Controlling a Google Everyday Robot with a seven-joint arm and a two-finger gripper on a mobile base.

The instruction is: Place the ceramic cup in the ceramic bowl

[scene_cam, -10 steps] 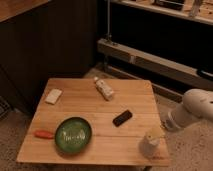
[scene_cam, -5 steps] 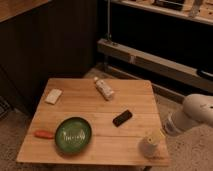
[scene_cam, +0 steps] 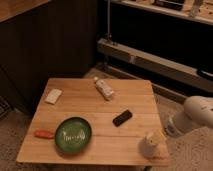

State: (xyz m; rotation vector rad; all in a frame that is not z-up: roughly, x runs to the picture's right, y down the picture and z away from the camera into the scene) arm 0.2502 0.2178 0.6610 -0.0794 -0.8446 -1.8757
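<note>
The ceramic cup (scene_cam: 149, 144) is small and cream-coloured and stands at the front right corner of the wooden table (scene_cam: 100, 107). The ceramic bowl (scene_cam: 73, 135) is dark green with whitish marks inside; it sits at the front left of the table, well apart from the cup. My white arm (scene_cam: 194, 118) reaches in from the right. My gripper (scene_cam: 159, 136) is right at the cup's upper right side, close against it.
A white bottle with a printed label (scene_cam: 104, 88) lies at the table's back. A black bar (scene_cam: 122, 118) lies between bowl and cup. A pale block (scene_cam: 53, 96) sits at back left, and an orange stick (scene_cam: 43, 134) lies left of the bowl. Metal shelving (scene_cam: 150, 57) stands behind.
My arm has sunk a little and drawn slightly to the right beside the cup. The cup, bowl and other objects have stayed in place.
</note>
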